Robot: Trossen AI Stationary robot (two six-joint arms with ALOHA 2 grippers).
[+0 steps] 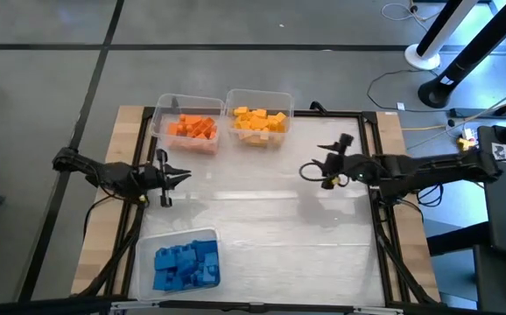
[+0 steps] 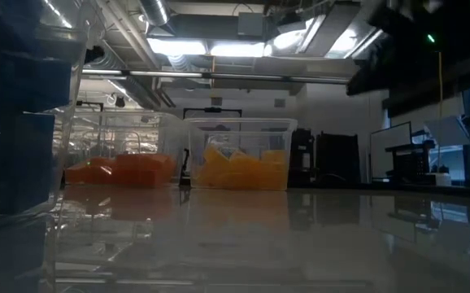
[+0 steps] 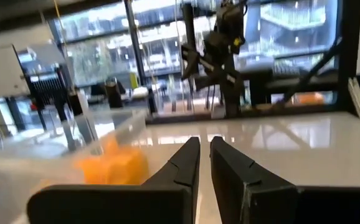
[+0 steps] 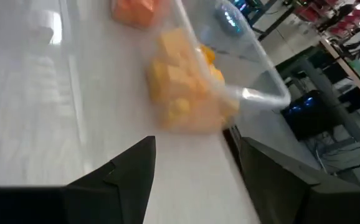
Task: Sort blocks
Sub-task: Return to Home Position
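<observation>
The left arm's dark two-finger gripper hovers over the left side of the glossy white tabletop, pointing toward the table's middle. In the left wrist view its fingers are drawn almost together, with only a thin slit between them and nothing inside it. The right arm's dark two-finger gripper hangs over the right half of the table and points back toward the left one, the two well apart. In the right wrist view its fingers are spread wide and are empty, with bare tabletop between them.

Just ahead of the left gripper, on the far side, stands a clear plastic rectangular bin that holds a heap of small orange plastic toy bricks. Touching it on the right is a second clear plastic bin filled with small yellow plastic toy bricks, which lies on the far side of the right gripper. At the near edge, on the left arm's side, a third clear plastic bin holds the small blue plastic toy bricks. No loose brick shows on the tabletop between the bins.
</observation>
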